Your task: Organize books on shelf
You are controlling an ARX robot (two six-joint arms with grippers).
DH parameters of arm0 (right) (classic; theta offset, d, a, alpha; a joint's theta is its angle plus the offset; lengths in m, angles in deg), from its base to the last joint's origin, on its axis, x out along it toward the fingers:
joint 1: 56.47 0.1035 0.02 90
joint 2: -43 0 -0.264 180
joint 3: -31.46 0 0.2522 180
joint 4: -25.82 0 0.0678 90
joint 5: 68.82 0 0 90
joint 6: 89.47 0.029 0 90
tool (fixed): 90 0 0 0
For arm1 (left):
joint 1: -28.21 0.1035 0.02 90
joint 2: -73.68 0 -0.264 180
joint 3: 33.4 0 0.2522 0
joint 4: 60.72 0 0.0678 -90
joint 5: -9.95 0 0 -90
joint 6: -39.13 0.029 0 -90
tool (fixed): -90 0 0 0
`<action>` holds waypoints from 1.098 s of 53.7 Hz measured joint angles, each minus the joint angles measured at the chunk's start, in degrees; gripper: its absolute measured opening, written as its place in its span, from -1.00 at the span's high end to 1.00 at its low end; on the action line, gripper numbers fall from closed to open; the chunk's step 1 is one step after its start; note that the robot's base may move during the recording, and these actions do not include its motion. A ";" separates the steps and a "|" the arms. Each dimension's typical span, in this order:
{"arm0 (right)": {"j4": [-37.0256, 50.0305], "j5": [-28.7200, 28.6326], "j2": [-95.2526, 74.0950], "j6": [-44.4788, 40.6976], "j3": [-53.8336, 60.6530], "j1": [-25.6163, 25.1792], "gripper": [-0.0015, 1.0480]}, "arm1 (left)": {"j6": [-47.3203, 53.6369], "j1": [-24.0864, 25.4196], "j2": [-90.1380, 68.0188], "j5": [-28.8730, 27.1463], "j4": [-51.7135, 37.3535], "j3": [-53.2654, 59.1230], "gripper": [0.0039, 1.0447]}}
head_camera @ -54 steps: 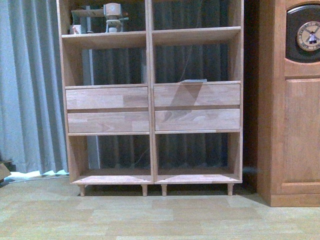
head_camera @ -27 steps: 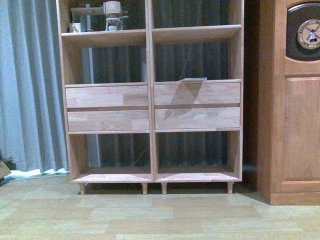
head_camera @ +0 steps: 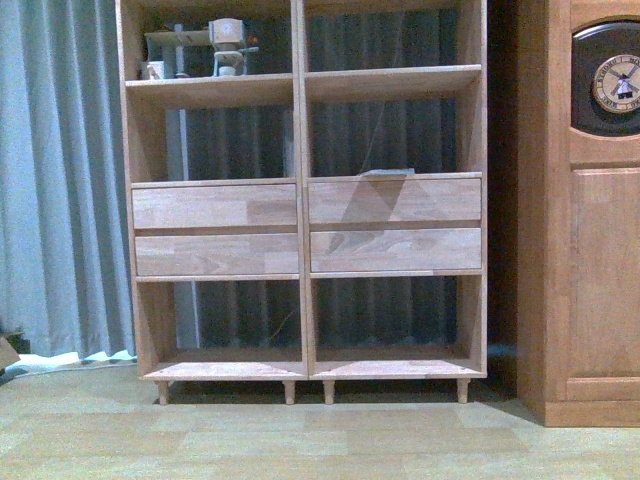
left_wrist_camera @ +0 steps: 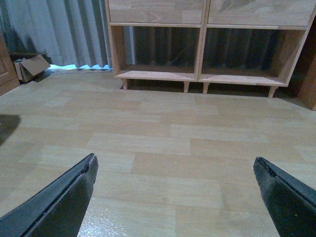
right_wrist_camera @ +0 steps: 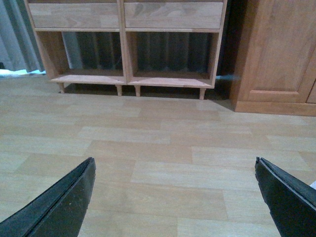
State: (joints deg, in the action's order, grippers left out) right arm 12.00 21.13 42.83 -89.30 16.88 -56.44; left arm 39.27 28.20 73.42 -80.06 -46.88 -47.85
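The light wooden shelf stands straight ahead on short legs, with two columns of open compartments and four drawer fronts. A thin pale flat thing lies on the ledge above the right drawers; I cannot tell whether it is one of the books. No other book shows. My left gripper hangs open over bare floor, well short of the shelf. My right gripper is open too, with nothing between its fingers, facing the shelf's lowest compartments.
A darker reddish cabinet with a clock stands right of the shelf. A grey curtain hangs at the left and behind. A wooden figure sits on the upper left shelf board. A cardboard box lies by the curtain.
The front view has shifted slightly, so the shelf now sits a little lower in the picture. Nothing on the shelf has moved.
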 joint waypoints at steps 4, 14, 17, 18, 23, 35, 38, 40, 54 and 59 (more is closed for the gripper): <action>0.00 0.00 0.00 0.00 0.00 0.00 -0.86 | 0.02 0.00 0.00 0.00 0.00 0.00 -0.86; 0.00 0.00 0.00 0.00 0.00 0.00 -0.86 | 0.02 0.00 0.00 0.00 0.00 0.00 -0.86; 0.00 0.00 0.00 0.00 0.00 0.00 -0.86 | 0.00 0.00 0.00 0.02 0.00 0.00 -0.86; 0.00 0.00 0.00 0.00 0.00 0.00 -0.86 | 0.02 0.00 0.00 0.02 0.00 0.00 -0.86; 0.00 0.00 0.00 0.00 0.00 0.00 -0.86 | 0.00 0.00 0.00 0.00 0.00 0.00 -0.86; 0.00 0.00 0.00 0.00 0.00 0.00 -0.86 | 0.02 0.00 0.00 0.00 0.00 0.00 -0.86; 0.00 0.00 -0.02 0.00 0.00 0.00 -0.86 | 0.02 0.00 -0.02 0.02 0.00 0.00 -0.86; 0.00 0.00 0.02 0.00 0.00 0.00 -0.86 | 0.02 0.00 0.00 0.00 0.00 0.00 -0.86; 0.00 0.00 0.00 0.00 0.00 0.00 -0.86 | 0.02 0.00 -0.02 0.00 0.00 0.00 -0.86; 0.00 -0.02 0.00 0.00 0.00 0.00 -0.86 | 0.00 0.00 -0.02 0.00 0.00 0.00 -0.86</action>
State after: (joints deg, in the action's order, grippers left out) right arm 12.00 21.11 42.83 -89.30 16.88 -56.44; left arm 39.27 28.20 73.40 -80.06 -46.88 -47.85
